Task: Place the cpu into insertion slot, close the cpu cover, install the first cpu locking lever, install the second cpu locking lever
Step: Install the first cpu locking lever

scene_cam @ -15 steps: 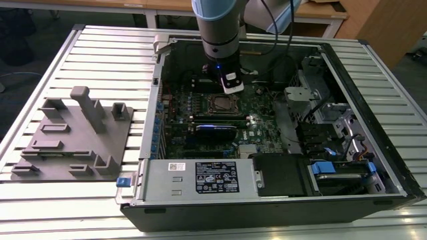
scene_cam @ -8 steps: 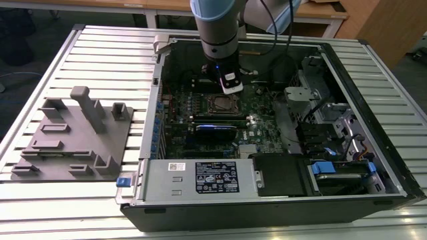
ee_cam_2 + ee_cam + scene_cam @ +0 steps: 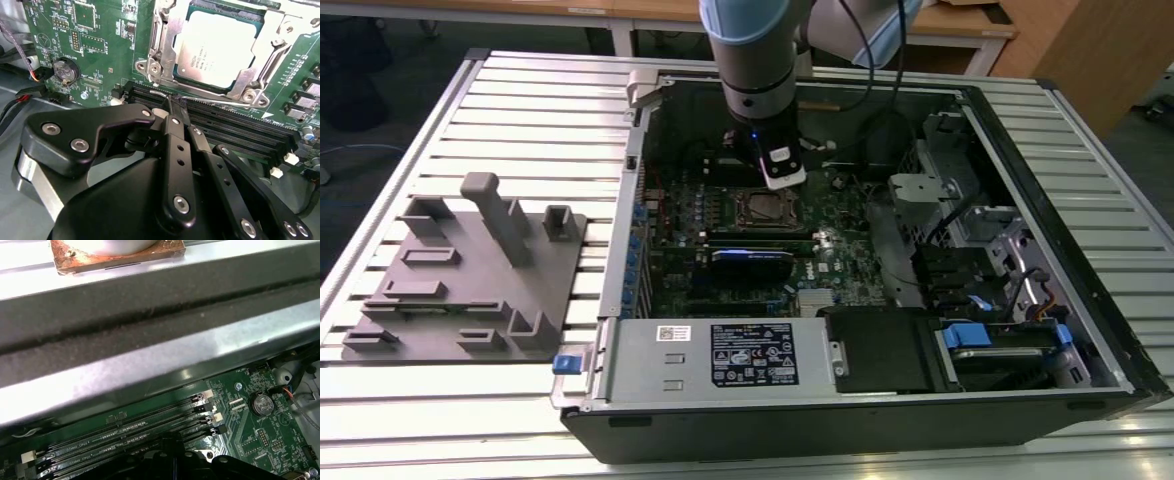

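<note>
The cpu (image 3: pixel 217 47) sits in the slot (image 3: pixel 202 83) at mid-board, with the cover (image 3: pixel 167 40) down over it. The gripper (image 3: pixel 172 102), fingers together, meets a lever (image 3: pixel 220 101) (latching unconfirmed). Both levers are left to install.

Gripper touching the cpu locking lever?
Touching. In the second wrist view the gripper is shut and only touching the thin wire locking lever, just beside the cpu.

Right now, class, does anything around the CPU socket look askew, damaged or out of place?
Nothing looks damaged. The cpu lies flat in the insertion slot under the lowered cpu cover. One oddity: a thin wire lever beside the memory slots seems not yet latched, with the gripper at it.
</note>
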Robot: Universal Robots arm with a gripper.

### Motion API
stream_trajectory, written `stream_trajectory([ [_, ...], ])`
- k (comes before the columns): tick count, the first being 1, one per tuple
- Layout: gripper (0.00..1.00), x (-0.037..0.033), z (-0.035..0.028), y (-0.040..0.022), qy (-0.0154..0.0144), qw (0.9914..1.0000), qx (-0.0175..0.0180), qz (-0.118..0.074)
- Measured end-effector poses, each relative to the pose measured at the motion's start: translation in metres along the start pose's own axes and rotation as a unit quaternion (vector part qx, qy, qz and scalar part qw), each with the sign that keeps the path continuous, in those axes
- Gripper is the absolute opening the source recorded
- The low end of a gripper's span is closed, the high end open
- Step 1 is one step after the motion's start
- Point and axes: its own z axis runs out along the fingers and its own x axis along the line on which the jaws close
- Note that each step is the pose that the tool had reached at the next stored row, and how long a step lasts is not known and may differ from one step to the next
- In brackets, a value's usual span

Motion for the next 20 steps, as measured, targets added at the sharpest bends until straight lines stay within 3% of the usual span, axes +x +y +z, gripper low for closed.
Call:
stream_trajectory([
  [20,0.11,-0.0013,0.0005,-0.0045,0.0015,0.99998,0.0006,-0.007],
])
